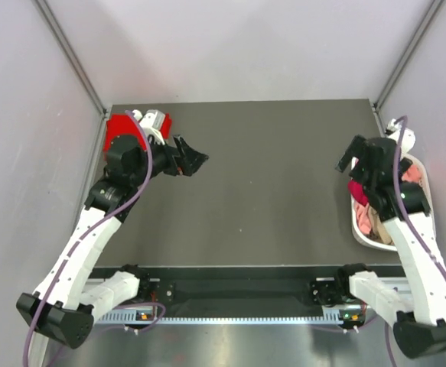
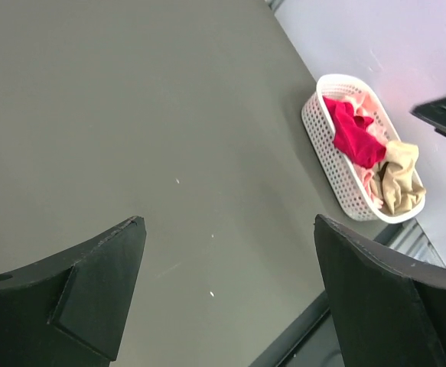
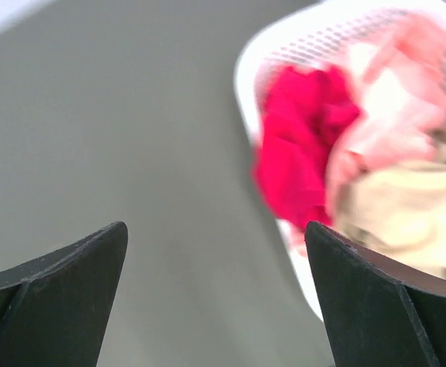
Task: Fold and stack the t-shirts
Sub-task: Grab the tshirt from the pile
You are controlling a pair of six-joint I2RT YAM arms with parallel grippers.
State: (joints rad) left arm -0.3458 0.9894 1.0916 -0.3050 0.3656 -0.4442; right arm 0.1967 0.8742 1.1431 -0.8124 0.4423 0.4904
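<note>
A bright red t-shirt (image 1: 120, 125) lies flat at the table's back left corner, partly hidden under my left arm. More t-shirts are bunched in a white slotted basket (image 1: 358, 226) at the right edge: a crimson one (image 3: 303, 160), a pink one (image 3: 391, 115) and a tan one (image 3: 406, 206). The left wrist view shows the same basket (image 2: 320, 145) from afar. My left gripper (image 1: 196, 162) (image 2: 229, 225) hangs open over bare table, right of the red shirt. My right gripper (image 1: 350, 162) (image 3: 215, 229) is open and empty, just left of the basket's far end.
The dark grey table (image 1: 268, 183) is walled by pale panels at the back and on both sides. The basket sits against the right wall. A black rail (image 1: 245, 290) with both arm bases runs along the near edge.
</note>
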